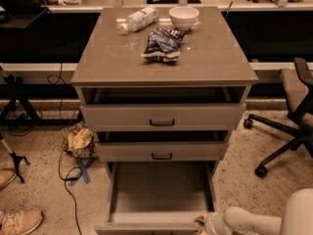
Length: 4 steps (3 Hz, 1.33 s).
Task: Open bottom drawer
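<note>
The bottom drawer (146,226) of the grey-beige cabinet (164,58) stands pulled far out. Its empty inside (161,187) shows, and its front lies at the lower edge of the view, with the handle out of view. My gripper (202,223) is at the right part of that front's top edge, at the end of my white arm (254,222), which comes in from the lower right. The middle drawer (161,151) and the top drawer (162,116) stick out a little, each with a small black bar handle.
On the cabinet top lie a plastic bottle (138,19), a white bowl (184,17) and a chip bag (161,43). An office chair (288,116) stands at the right. Cables and a crumpled bag (80,142) lie on the floor at the left, with a person's shoes (19,220) at the lower left.
</note>
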Available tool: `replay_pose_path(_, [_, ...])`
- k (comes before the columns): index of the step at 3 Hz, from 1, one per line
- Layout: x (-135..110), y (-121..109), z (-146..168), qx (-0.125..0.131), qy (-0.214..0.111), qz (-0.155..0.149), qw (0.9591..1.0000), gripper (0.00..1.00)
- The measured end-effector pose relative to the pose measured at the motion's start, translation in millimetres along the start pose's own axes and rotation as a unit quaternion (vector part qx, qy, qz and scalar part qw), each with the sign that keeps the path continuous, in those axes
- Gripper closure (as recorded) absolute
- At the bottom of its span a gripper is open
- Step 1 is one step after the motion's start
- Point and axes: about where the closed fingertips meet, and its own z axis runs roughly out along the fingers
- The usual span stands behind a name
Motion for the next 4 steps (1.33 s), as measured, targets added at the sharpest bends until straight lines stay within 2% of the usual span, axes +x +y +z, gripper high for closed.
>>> replay_pose_path(1, [0,2,0,-0.002,-0.002,-0.002,1.0000,0.04])
replay_pose_path(2, [0,2,-6,-0.002,-0.007,-0.007,0.9999,0.00])
replay_pose_path(3, [-6,-2,-60,0.015,-0.023,-0.038,0.9989,0.00])
replay_pose_path(4, [-12,-18,-187,0.089,-0.026,-0.072,0.9931,0.00])
